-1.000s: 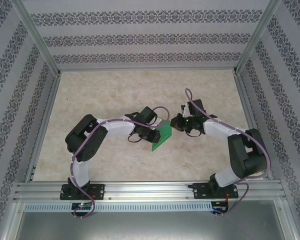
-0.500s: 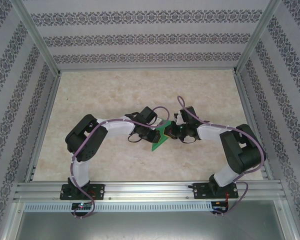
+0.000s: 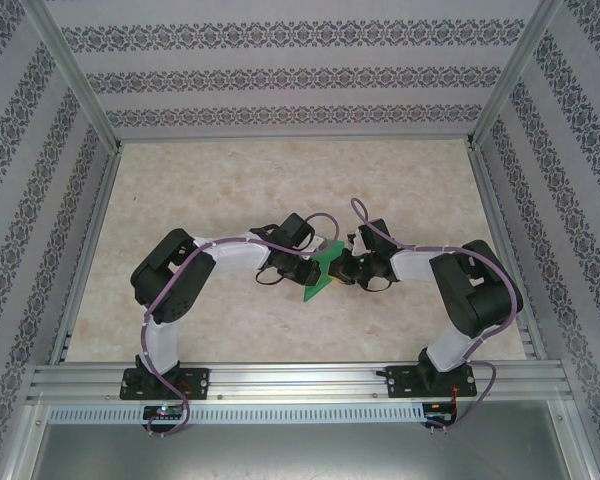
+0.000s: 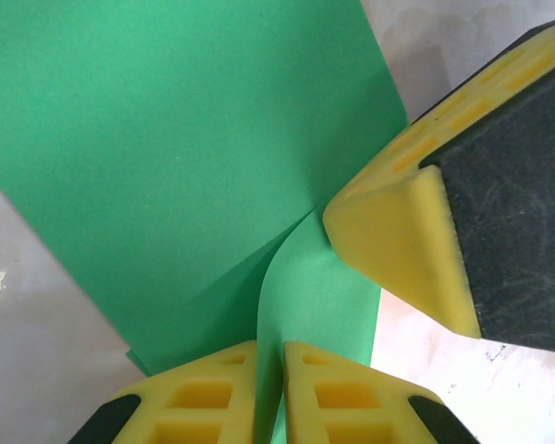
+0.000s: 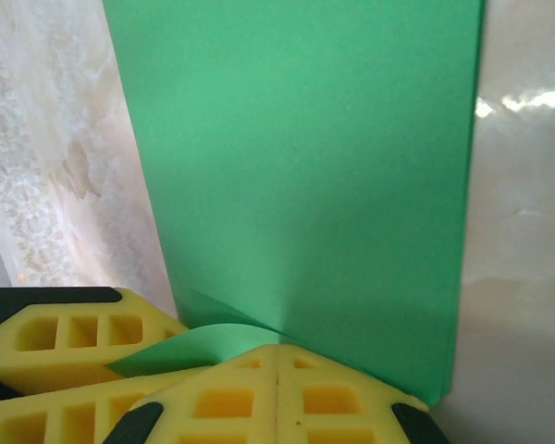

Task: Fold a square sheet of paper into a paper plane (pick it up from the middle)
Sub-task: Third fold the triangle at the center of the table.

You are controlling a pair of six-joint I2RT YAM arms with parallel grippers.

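Marble-patterned table [image 3: 180, 180], near its middle: left gripper [image 4: 270, 388] has one edge of the green sheet of paper [image 3: 323, 270] between its fingers; right gripper [image 5: 277, 388], fingers pressed together, touches its crease.

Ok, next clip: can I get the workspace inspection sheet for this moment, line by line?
Surface: beige marbled table top, no damage seen.
Job's things: square sheet of paper, bright green, creased, one flap curling, between the two arms; not yet a plane.
Clutter: nothing seen.
End effectors: left end effector part open around the sheet's edge; right end effector shut, tip at the crease, grip on the paper unclear.
Cables: purple cables run along both arms, looping above the wrists; no snag seen.
Surroundings: patterned walls on three sides, aluminium frame rail at the near edge.
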